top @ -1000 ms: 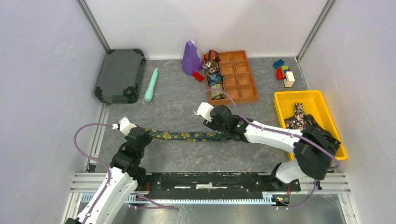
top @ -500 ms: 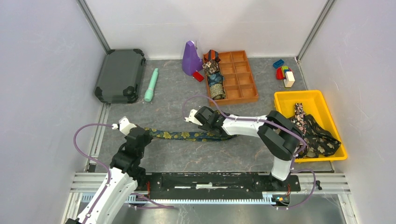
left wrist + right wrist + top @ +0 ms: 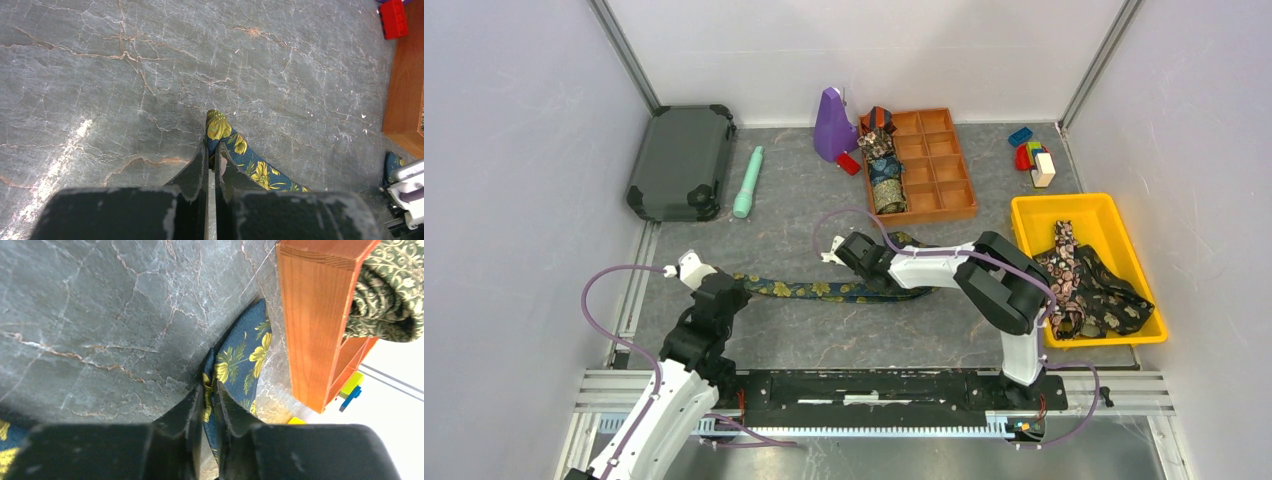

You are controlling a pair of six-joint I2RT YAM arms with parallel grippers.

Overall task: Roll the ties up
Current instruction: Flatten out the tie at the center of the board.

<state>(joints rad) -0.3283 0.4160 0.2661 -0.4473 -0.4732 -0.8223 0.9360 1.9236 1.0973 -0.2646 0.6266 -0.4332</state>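
Pinching both ends of the navy-gold tie [image 3: 814, 291], laid 9-to-3 o'clock across the table [image 3: 824, 340]: L gripper [image 3: 210, 150] nips the narrow tip, R gripper [image 3: 207, 390] nips the doubled-back end, so prob. roll prep; next needs R pulling fabric straight toward 3 w/ L holding it taut.

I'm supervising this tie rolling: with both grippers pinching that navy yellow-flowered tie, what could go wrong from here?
The left gripper pinches the navy yellow-flowered fabric tie close to its narrow tip, so a tug could pull it free. The right gripper holds the folded other end near the orange wooden tray; rolling there might knock it.
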